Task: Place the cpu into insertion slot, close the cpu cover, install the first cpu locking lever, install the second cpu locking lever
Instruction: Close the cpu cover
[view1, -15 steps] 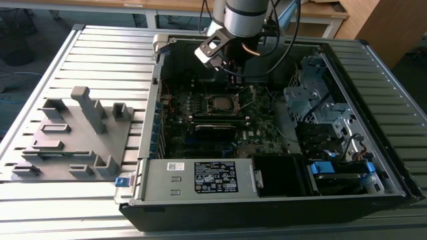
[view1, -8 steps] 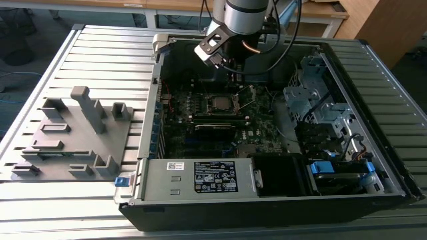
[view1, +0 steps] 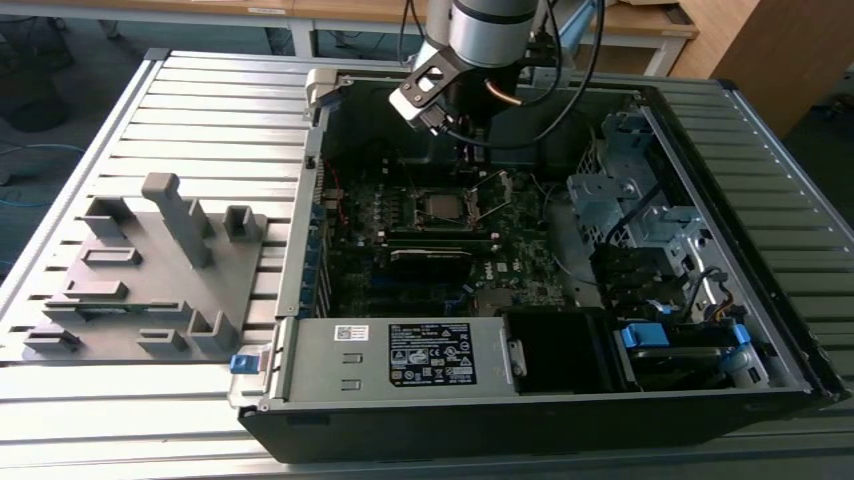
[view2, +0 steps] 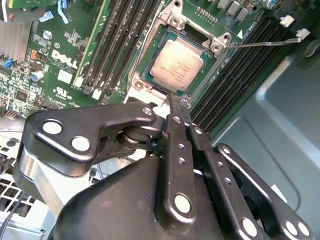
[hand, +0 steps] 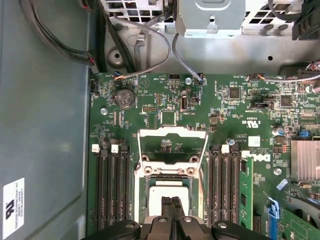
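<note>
One cpu (view2: 176, 64) is lying flat in the insertion slot (hand: 141, 186), its dull metal top facing up. Being square, it is showing no long axis, and its edges are running parallel to the long black memory slots (hand: 112, 190) flanking the socket on both sides. One cpu cover (hand: 172, 133) is standing flipped open beyond the slot, with green board showing through its window. One thin metal lever (view2: 265, 42) is lying swung out across the memory slots. The claw (view2: 179, 100) is hanging at one edge of the cpu, its two fingers pressed together and pinching nothing visible; whether it is touching the chip I cannot tell. One green memory stick (hand: 243, 190) is sitting in a slot beside the socket. The open computer case (view1: 534, 430) is holding the board and lying on the slatted desk (view1: 214, 110). The arm (view1: 487, 30) is reaching in at the exterior view's upper centre, and one grey fixture (view1: 147, 270) is resting at the exterior view's left.
</note>
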